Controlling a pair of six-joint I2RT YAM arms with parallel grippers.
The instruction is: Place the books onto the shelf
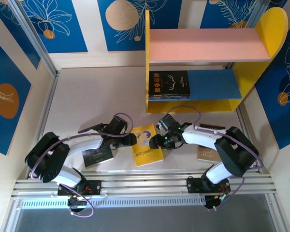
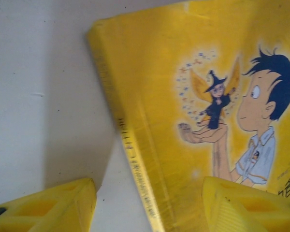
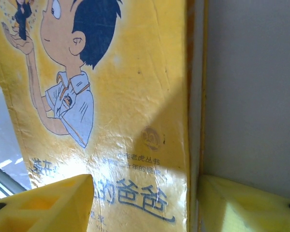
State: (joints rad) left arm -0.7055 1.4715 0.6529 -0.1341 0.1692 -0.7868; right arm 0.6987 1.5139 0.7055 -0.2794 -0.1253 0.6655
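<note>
Yellow book — spine between left jaws, fore-edge between right jaws

The left arm is reached in from its base, elbow swung out to the left; the right arm is mirrored. The left gripper is aimed rightward, the right gripper leftward, tips near but apart. On both, yellow fingers are seen parted.

Brown book half hidden under right arm; title unreadable.
</note>
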